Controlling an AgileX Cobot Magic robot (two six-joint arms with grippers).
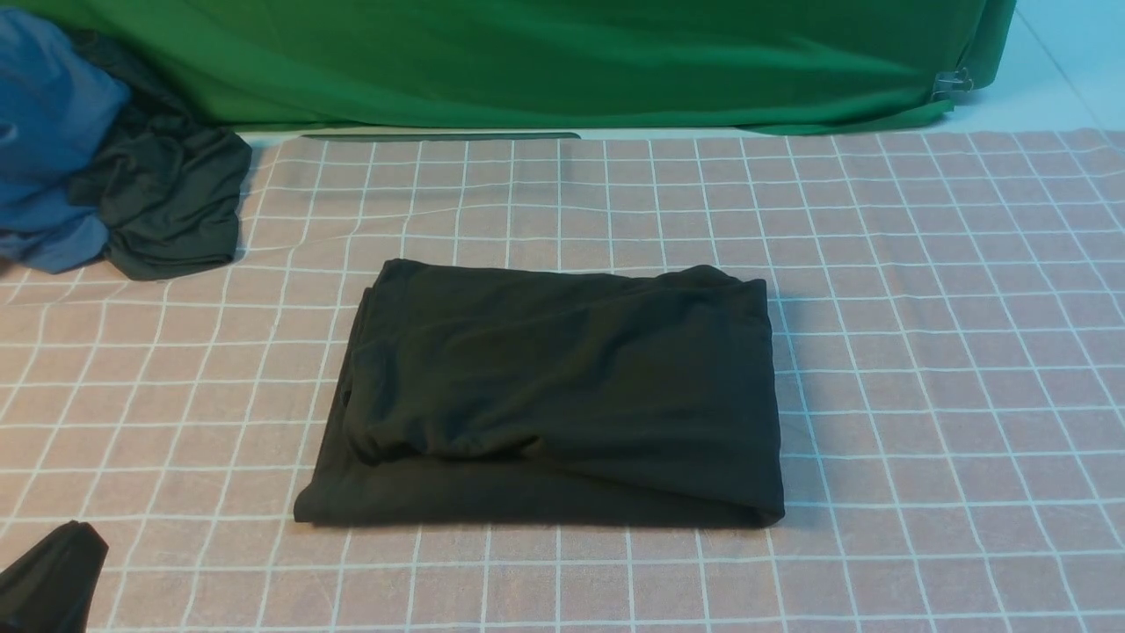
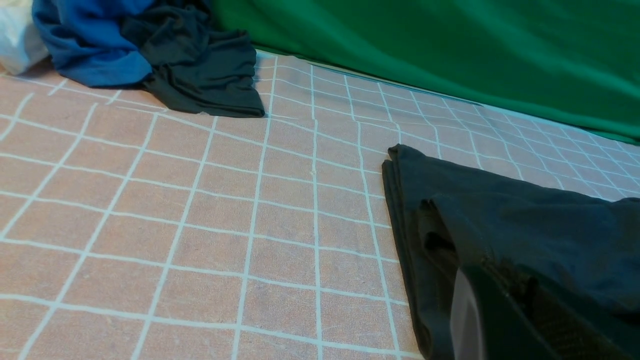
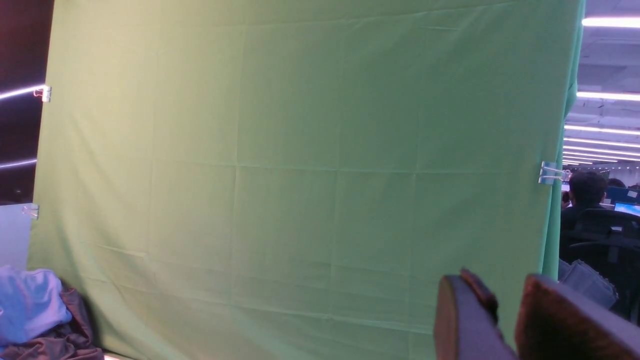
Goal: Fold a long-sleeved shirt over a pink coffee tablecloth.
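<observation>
The long-sleeved shirt (image 1: 554,396) lies folded into a black rectangle in the middle of the pink coffee tablecloth (image 1: 923,352), with no print showing. My left gripper (image 1: 53,576) is a dark shape at the near left corner, apart from the shirt. In the left wrist view its fingers (image 2: 480,320) lie together, shut and empty, with the shirt's left edge (image 2: 415,210) just beyond them. My right gripper (image 3: 502,295) is out of the front view. It is raised and faces the green backdrop, its two fingers (image 3: 465,325) slightly apart with nothing between them.
A blue garment (image 1: 48,141) and a dark grey-green garment (image 1: 167,193) are heaped at the far left of the tablecloth. A green cloth (image 1: 545,61) hangs along the far edge, held by a clip (image 1: 954,83). People sit at desks (image 3: 595,210) beyond it.
</observation>
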